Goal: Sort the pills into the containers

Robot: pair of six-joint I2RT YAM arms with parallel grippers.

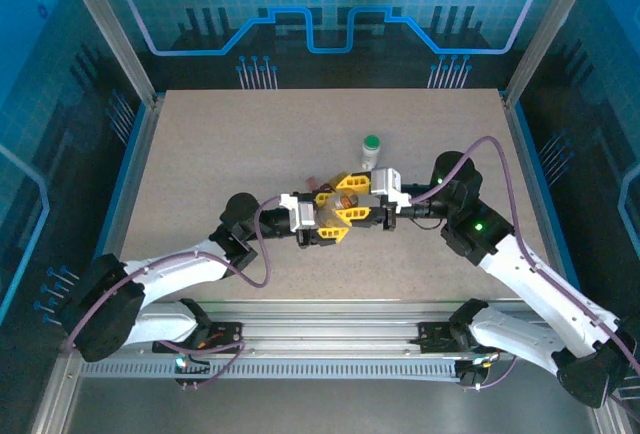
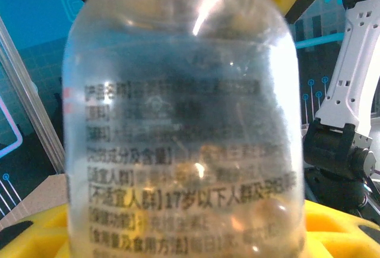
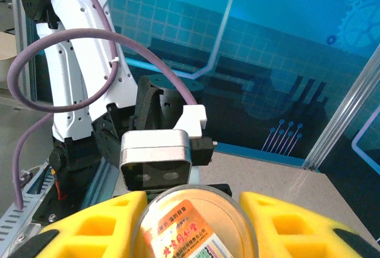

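At the centre of the counter [image 1: 220, 154], in the top external view, the left end effector [image 1: 332, 212] and the right end effector [image 1: 364, 199] meet head-on. A clear pill bottle [image 1: 348, 201] is held upright between them, clear of the surface. A white bottle with a green cap [image 1: 371, 152] stands upright just behind the pair. A small dark red-brown object [image 1: 314, 186] lies close behind the left end effector. It may be one of the containers, but it is too small to confirm.

From the left wrist, the clear bottle sits close to the lens, and its printed label faces the camera. The left end effector is clenched on the bottle, with a yellow finger [image 2: 341, 231] on each side of its body. Rounded tan pills [image 2: 264, 213] rest inside in the lower part.

From the right wrist, one round end of the bottle faces the camera. The right end effector is clenched on that end, which sits between two yellow fingers [image 3: 89, 225]. Whether this end is the cap or the base cannot be determined.

Step in hand, as a judgement: opening the bottle by a two-arm grip, before any pill is sorted. The next move calls for one end effector to hold firm while the other twists. The mouth should stay level so that no pills spill.
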